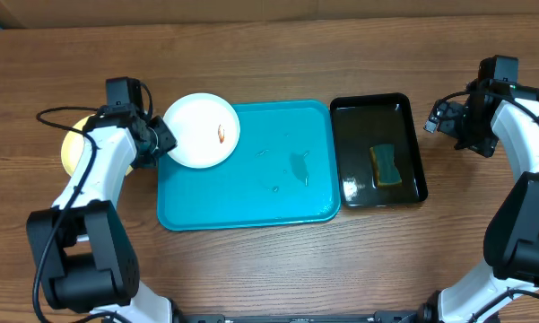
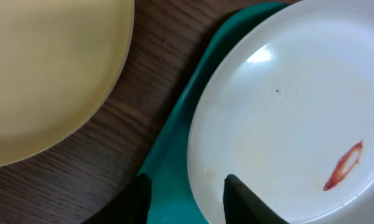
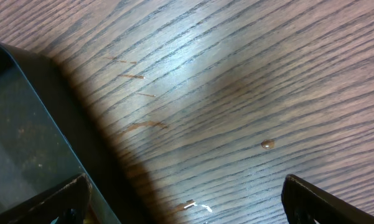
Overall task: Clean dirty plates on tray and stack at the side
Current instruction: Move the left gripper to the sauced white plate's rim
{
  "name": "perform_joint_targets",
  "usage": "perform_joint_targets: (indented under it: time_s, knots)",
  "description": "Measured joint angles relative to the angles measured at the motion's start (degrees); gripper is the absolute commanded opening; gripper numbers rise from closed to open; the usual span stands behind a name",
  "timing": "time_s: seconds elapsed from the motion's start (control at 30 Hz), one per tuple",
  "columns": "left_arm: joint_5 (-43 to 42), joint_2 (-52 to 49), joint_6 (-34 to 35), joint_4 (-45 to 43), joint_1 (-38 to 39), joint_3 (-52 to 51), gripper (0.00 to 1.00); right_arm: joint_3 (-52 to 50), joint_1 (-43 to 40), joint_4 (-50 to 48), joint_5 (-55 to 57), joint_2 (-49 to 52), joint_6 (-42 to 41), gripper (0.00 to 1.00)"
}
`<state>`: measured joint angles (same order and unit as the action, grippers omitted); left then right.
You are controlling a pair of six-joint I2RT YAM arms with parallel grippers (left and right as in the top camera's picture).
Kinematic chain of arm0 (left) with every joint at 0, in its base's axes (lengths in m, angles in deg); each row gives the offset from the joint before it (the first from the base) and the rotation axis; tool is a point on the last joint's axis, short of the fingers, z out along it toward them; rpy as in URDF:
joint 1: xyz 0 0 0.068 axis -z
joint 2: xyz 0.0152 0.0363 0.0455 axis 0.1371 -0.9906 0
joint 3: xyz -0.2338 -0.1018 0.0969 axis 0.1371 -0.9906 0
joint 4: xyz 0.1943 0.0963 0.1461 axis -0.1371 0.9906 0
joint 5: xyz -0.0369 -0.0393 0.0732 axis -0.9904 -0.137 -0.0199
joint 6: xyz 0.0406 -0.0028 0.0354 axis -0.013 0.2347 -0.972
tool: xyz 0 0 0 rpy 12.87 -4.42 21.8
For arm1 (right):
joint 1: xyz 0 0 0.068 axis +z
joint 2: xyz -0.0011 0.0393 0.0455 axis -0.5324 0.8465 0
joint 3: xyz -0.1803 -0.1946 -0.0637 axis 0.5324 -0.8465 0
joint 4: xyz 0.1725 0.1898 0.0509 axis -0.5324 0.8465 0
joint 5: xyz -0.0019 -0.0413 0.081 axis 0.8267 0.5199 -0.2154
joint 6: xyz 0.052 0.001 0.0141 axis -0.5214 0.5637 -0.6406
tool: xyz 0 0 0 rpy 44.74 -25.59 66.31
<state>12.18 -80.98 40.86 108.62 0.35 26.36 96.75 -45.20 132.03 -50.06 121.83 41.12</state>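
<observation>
A white plate with an orange-red smear lies over the top-left corner of the turquoise tray. A pale yellow plate lies on the table left of the tray, mostly hidden by my left arm. No other white plate shows. My left gripper is closing at the white plate's left rim. In the left wrist view its fingers straddle that rim, one over the white plate, one over the tray's edge. The yellow plate lies apart. My right gripper is open and empty.
A glossy black tray stands right of the turquoise tray and holds a green-yellow sponge in liquid. In the right wrist view the open fingers hover over wood next to the black tray's edge. A small droplet lies on the table.
</observation>
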Motion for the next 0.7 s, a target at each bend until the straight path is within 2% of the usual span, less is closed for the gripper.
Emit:
perform_joint_targets:
  time_s: [0.17,0.23,0.33,0.5,0.7]
  knots:
    - [-0.11,-3.85,0.00,-0.66,0.07,0.00,0.31,0.00,0.00,0.02,0.02,0.00,-0.02,1.00]
    - [-0.22,-5.62,0.02,-1.99,0.07,0.00,0.23,0.00,0.00,0.00,0.00,0.00,-0.02,1.00]
    - [-1.05,-7.37,0.02,-3.67,0.33,0.00,0.05,0.00,0.00,-0.04,0.00,0.00,-0.02,1.00]
    - [-3.32,-7.67,-0.22,-3.43,0.39,0.24,0.04,0.00,0.00,-0.04,-0.02,0.00,-0.02,1.00]
    - [-8.37,-7.67,-0.22,2.01,1.18,0.26,0.04,0.00,0.00,0.04,0.00,0.00,0.00,1.00]
